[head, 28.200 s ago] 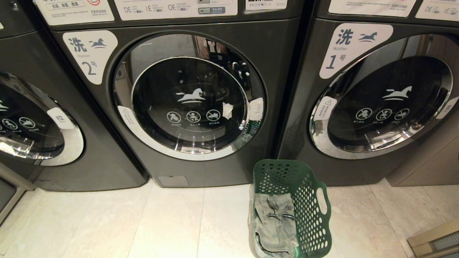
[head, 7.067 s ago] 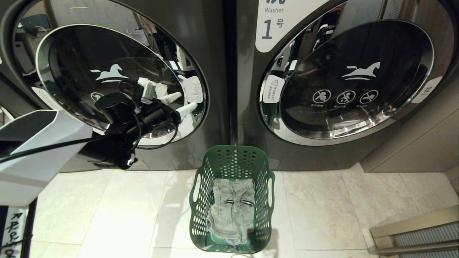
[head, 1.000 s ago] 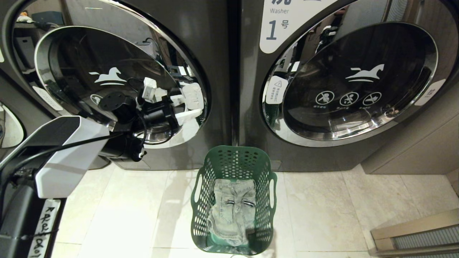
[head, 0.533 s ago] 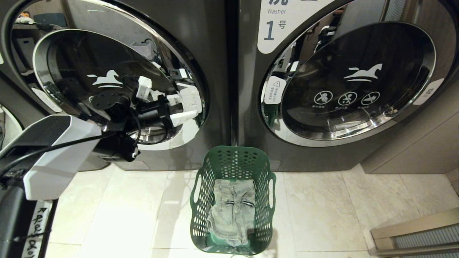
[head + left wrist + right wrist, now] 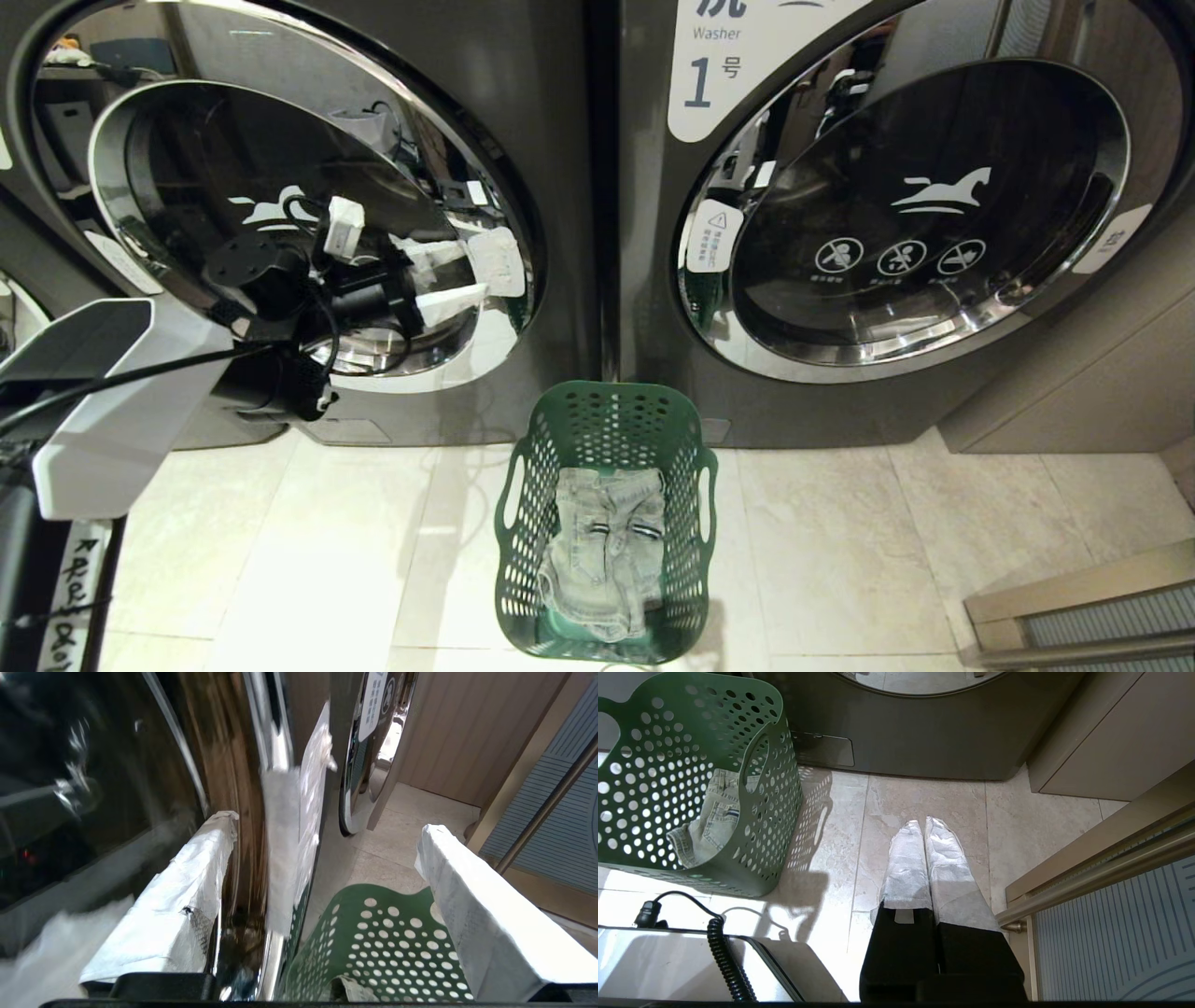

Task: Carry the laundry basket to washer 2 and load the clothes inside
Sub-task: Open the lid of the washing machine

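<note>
The green laundry basket (image 5: 607,523), jeans (image 5: 605,558) inside, sat on the floor below the left gripper (image 5: 457,277), whose fingers stood apart at the washer door (image 5: 280,224) handle. The right gripper (image 5: 923,826) hung pressed together beside the basket.

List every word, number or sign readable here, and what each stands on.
"Washer" and "1号": white label on the right-hand washer.
Horse logo and three crossed-out pictograms: that washer's door.
Warning-triangle sticker on the door rim: print too small.
Handwriting on the tape, lower left: illegible.
</note>
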You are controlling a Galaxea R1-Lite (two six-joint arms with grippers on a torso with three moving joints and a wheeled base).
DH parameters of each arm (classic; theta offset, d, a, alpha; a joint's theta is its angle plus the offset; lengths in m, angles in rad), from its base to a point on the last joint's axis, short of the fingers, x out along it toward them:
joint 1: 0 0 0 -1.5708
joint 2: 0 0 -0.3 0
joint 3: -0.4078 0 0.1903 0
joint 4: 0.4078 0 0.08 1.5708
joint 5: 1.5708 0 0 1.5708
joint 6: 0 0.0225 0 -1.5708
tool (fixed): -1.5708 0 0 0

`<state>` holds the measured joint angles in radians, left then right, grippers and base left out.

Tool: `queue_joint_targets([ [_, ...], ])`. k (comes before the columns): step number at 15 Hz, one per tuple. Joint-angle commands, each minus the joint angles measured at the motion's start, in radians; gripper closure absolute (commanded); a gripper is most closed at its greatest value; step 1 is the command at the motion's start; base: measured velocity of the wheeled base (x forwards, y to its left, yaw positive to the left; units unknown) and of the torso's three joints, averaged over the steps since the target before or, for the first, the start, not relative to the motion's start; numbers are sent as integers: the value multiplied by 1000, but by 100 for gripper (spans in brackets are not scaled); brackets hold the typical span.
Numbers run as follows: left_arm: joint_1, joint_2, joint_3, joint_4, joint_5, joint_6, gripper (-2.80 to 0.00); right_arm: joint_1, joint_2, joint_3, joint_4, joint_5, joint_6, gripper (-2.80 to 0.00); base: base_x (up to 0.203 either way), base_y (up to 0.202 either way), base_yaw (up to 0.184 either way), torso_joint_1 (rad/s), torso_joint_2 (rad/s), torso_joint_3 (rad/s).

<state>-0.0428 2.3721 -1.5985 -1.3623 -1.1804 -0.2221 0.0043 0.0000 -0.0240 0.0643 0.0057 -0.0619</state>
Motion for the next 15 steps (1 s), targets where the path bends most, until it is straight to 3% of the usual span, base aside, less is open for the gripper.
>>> queue_joint_targets([
  [1,18,5,23,-4,-4,-2,-280,0,1,-1,0,0,0,0,0,0,0,0,0,0],
  [4,37,-65,116,-6,-7,-2,-280,0,0,-1,0,0,-1,0,0,0,0,0,0,0],
  [9,143,-435,522,-7,-3,-2,-280,0,0,0,2,0,1,0,0,0,0,0,0,0],
  [12,274,-774,749,-1,-2,-51,-280,0,1,-1,0,0,-1,0,0,0,0,0,0,0],
  [14,428,-1030,864,4,6,-136,-280,0,1,0,0,0,-1,0,0,0,0,0,0,0],
  [15,540,-1155,908,9,11,-185,-280,0,2,-1,1,0,-1,0,0,0,0,0,0,0],
])
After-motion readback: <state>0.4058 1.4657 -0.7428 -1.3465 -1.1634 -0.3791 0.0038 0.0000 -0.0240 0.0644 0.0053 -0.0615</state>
